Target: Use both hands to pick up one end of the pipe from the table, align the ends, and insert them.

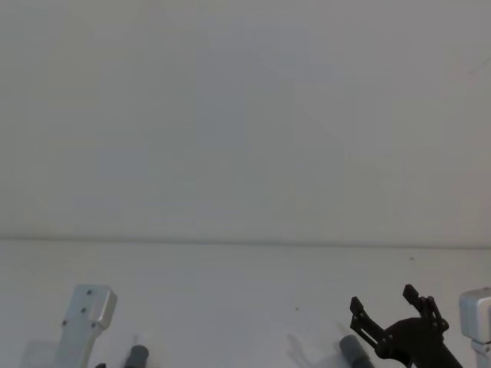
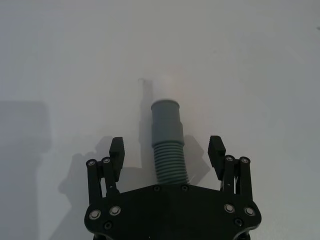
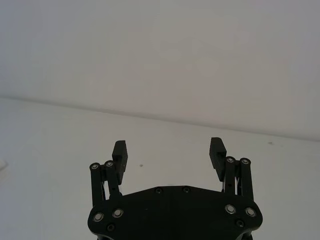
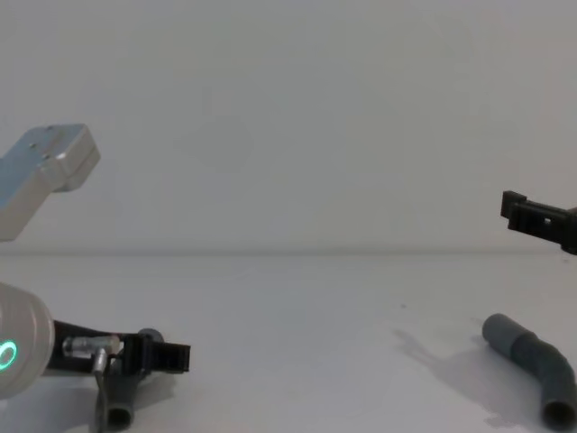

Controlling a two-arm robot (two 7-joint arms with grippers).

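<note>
We see a pale grey wall point(image 1: 245, 115) across the whole back of the scene. It is plain and even in tone, apart from a faint thin mark point(image 1: 477, 67) near its upper right in the head view. The wall's lower edge runs as a straight, slightly darker line point(image 1: 245, 242) from side to side. Below that line we find a tiny dark speck point(image 1: 411, 258) just under it toward the right. A second speck point(image 1: 297, 310) lies nearer to us, right of centre. We cannot tell what either one is.
</note>
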